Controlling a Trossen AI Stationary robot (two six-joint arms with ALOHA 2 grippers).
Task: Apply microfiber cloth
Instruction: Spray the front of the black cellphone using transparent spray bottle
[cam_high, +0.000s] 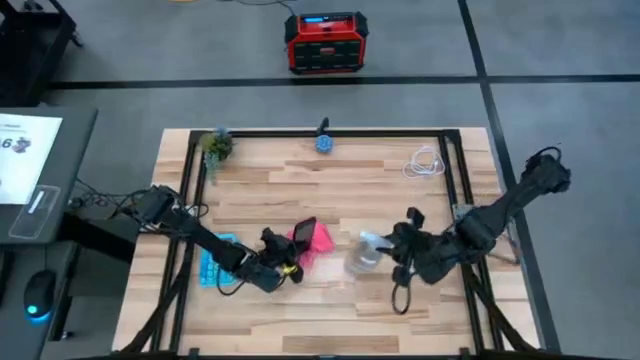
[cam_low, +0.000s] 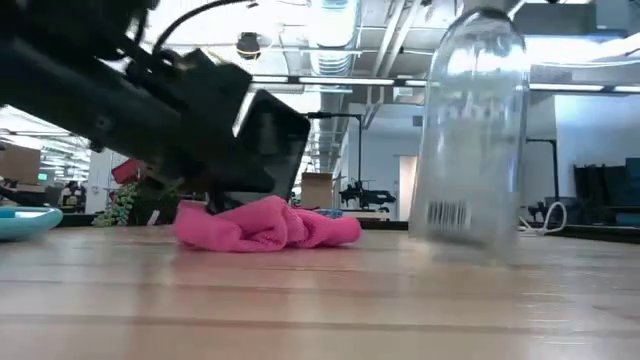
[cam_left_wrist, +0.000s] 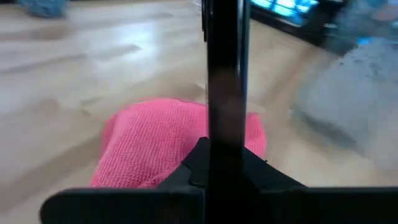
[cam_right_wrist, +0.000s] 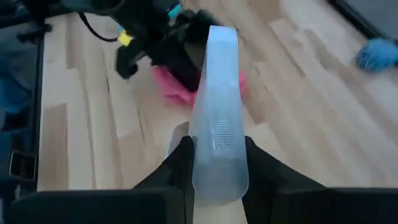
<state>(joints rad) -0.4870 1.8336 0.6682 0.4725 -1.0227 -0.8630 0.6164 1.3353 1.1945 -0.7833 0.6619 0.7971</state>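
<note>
Over the pink microfiber cloth, the left gripper pinches a black phone edge-on. Near it, the right gripper clamps a clear bottle.

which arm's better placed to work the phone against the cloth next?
Left, probably. Its gripper already holds the black phone right over the pink microfiber cloth. The right gripper is occupied with the clear bottle.

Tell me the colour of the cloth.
Pink-red; the microfiber cloth shows best in the left wrist view.
</note>
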